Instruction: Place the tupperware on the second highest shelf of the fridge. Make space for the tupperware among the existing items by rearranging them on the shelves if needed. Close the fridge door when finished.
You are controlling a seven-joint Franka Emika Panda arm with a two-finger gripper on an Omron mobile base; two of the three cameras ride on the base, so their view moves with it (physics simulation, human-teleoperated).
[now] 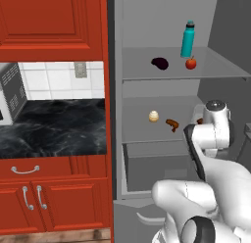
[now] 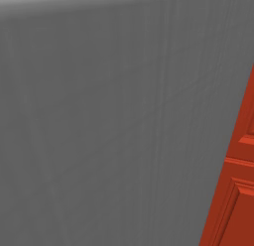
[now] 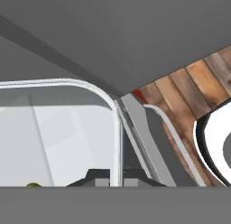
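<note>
The fridge [image 1: 116, 90] stands open. On its upper shelf [image 1: 142, 73] are a teal bottle [image 1: 188, 39], a red fruit [image 1: 190, 63] and a dark purple lump [image 1: 160, 63]. The lower shelf [image 1: 139, 134] carries a cream egg-shaped item [image 1: 154, 116] and a small brown piece [image 1: 172, 124]. My arm [image 1: 212, 134] reaches in at this shelf's right end and hides the hand. In the hand view, my gripper [image 3: 113, 180] is shut on the rim of the white tupperware [image 3: 58, 128], where a yellow-green bit [image 3: 32, 185] peeks at the bottom. The fridge door [image 2: 99, 116] is a grey slab close to the right base camera.
Left of the fridge are red cabinets [image 1: 49, 21], a black marble counter [image 1: 54, 129] and a microwave [image 1: 11, 95]. A drawer box [image 1: 152, 163] sits under the lower shelf. Wooden floor [image 3: 194, 87] shows in the hand view. A red cabinet door [image 2: 238, 180] borders the fridge door.
</note>
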